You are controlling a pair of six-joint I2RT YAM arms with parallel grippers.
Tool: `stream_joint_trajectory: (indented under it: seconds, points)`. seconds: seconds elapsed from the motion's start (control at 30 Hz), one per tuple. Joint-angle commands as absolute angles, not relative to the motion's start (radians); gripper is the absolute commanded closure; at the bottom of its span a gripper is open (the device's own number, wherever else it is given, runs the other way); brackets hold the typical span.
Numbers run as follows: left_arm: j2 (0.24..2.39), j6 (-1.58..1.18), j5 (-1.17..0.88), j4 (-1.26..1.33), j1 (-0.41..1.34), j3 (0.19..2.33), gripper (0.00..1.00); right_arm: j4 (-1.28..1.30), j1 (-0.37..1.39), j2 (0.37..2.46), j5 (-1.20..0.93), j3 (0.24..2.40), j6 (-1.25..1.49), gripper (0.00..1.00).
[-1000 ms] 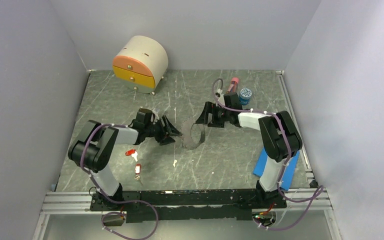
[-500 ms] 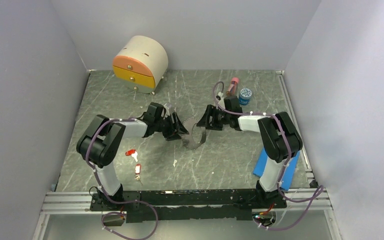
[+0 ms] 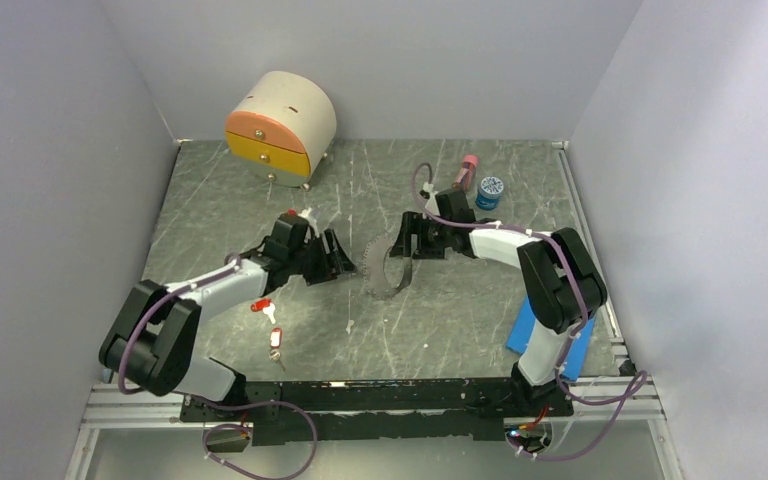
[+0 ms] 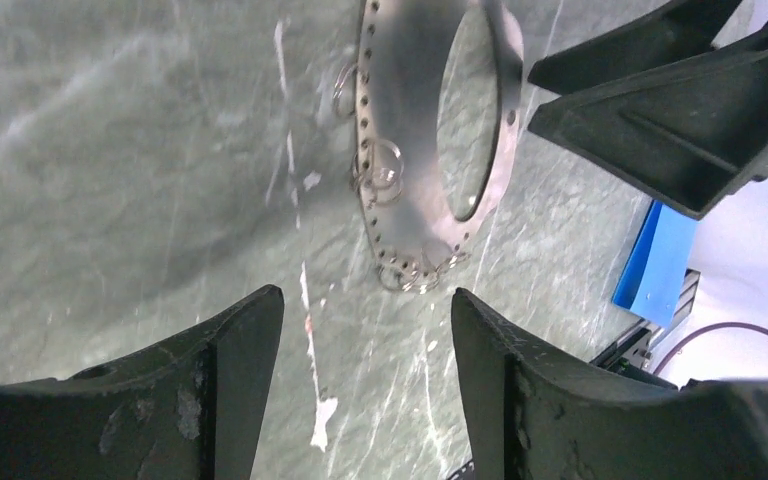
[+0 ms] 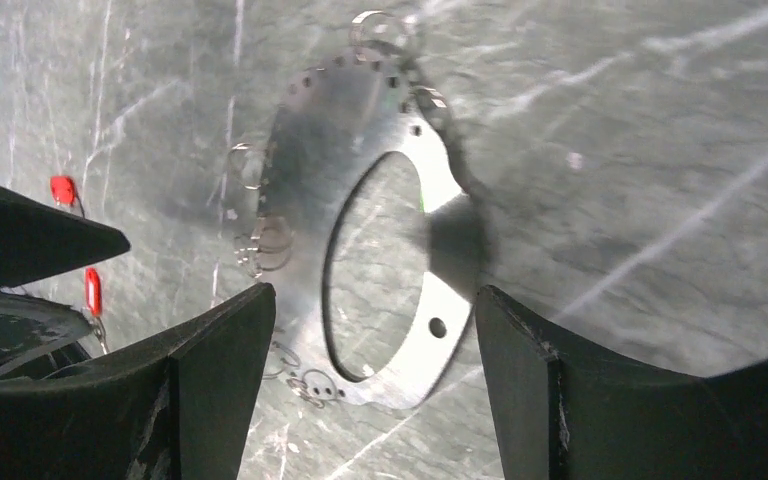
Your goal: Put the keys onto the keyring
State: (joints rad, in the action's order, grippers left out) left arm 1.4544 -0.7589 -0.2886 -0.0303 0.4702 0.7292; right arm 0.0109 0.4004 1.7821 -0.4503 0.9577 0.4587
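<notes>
The keyring [image 3: 379,281] is a flat silvery metal hoop with holes along its rim and several small split rings hooked in them. It lies on the table mid-centre and also shows in the left wrist view [image 4: 398,110] and the right wrist view [image 5: 300,180]. Two keys with red tags [image 3: 260,305] [image 3: 276,340] lie front left; the tags show in the right wrist view [image 5: 92,290]. My left gripper [image 3: 346,261] [image 4: 365,300] is open and empty, just left of the hoop. My right gripper [image 3: 403,240] [image 5: 370,295] is open and empty over the hoop's far right side.
A cream drawer box [image 3: 280,125] with orange and yellow drawers stands back left. A pink bottle [image 3: 469,165] and a blue-lidded jar [image 3: 490,190] stand back right. A blue flat sheet [image 3: 550,335] lies by the right arm base. A white scrap [image 3: 349,325] lies front centre.
The left gripper reached right to the hoop's edge, then drew back left and rose a little. The right gripper and the hoop have barely moved.
</notes>
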Motion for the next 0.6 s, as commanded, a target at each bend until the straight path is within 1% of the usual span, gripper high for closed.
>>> stream_joint_trajectory:
  seconds: [0.0, 0.13, 0.23, 0.33, 0.4, 0.53, 0.57]
  points:
    - [1.379, -0.859, -0.287, 0.082, 0.472, 0.626, 0.33, 0.072, 0.465, 1.757, -0.415, 1.047, 0.409, 0.24]
    - [1.349, -0.897, -0.271, 0.101, 0.472, 0.591, 0.34, 0.028, 0.489, 1.784, -0.479, 1.065, 0.472, 0.27]
    - [1.361, -0.894, -0.256, 0.059, 0.472, 0.606, 0.35, 0.003, 0.492, 1.833, -0.548, 1.083, 0.538, 0.30]
    - [1.378, -0.886, -0.255, 0.042, 0.471, 0.624, 0.36, -0.047, 0.496, 1.884, -0.605, 1.101, 0.592, 0.39]
    - [1.388, -0.885, -0.259, 0.039, 0.472, 0.634, 0.36, -0.052, 0.502, 1.909, -0.611, 1.108, 0.617, 0.43]
    - [1.396, -0.882, -0.262, 0.039, 0.471, 0.640, 0.37, -0.056, 0.505, 1.940, -0.613, 1.117, 0.650, 0.54]
    - [1.397, -0.882, -0.261, 0.040, 0.472, 0.640, 0.37, -0.061, 0.505, 1.946, -0.616, 1.117, 0.656, 0.55]
